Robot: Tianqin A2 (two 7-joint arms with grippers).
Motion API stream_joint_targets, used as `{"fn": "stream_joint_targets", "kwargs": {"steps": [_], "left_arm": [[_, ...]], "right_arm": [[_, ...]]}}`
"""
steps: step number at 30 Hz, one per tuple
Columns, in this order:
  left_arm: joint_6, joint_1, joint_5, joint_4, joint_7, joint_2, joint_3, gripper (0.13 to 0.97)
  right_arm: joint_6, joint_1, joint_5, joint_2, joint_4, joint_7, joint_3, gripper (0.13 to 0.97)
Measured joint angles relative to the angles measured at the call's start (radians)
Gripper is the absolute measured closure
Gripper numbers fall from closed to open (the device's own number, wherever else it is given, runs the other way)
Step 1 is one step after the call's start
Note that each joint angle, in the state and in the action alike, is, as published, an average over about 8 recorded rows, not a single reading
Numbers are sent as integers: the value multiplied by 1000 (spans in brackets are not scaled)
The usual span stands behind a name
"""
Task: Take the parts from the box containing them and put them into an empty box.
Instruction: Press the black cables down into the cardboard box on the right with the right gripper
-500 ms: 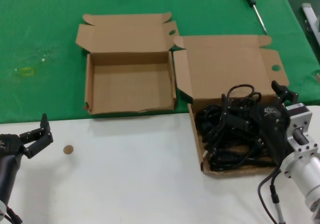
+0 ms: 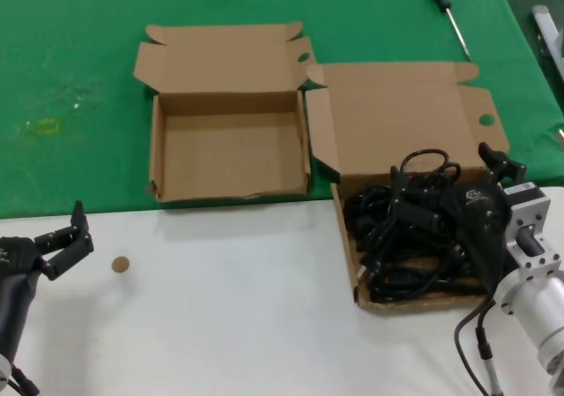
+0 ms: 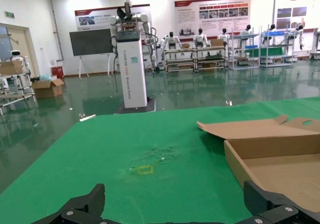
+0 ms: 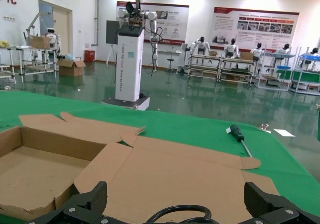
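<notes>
The larger cardboard box (image 2: 345,237) stands at the right, its wide lid panel (image 2: 401,118) folded back, and holds a tangle of black cable parts (image 2: 401,242). The smaller box (image 2: 229,149) to its left is empty; it also shows in the left wrist view (image 3: 280,166) and the right wrist view (image 4: 30,176). My right gripper (image 2: 445,180) is open, low over the parts, with a black cable loop (image 4: 177,211) between its fingers (image 4: 260,199). My left gripper (image 2: 75,237) is open and empty over the white table, at the front left.
A green mat (image 2: 79,52) covers the far table; the near part is white (image 2: 229,317). A small brown disc (image 2: 120,264) lies on the white part near my left gripper. A screwdriver (image 2: 445,8) lies at the back right. A yellow mark (image 2: 44,125) is at the left.
</notes>
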Motion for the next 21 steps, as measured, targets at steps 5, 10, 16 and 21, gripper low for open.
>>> {"fn": "stream_joint_targets", "kwargs": {"steps": [5, 10, 16, 21], "left_arm": [[0, 0, 0, 0, 0, 0, 0, 132], [0, 0, 0, 0, 0, 0, 0, 132], [0, 0, 0, 0, 0, 0, 0, 132], [0, 0, 0, 0, 0, 0, 0, 135]], "right_arm": [[0, 0, 0, 0, 0, 0, 0, 129], [0, 0, 0, 0, 0, 0, 0, 129], [0, 0, 0, 0, 0, 0, 0, 129], [0, 0, 0, 0, 0, 0, 0, 129]]}}
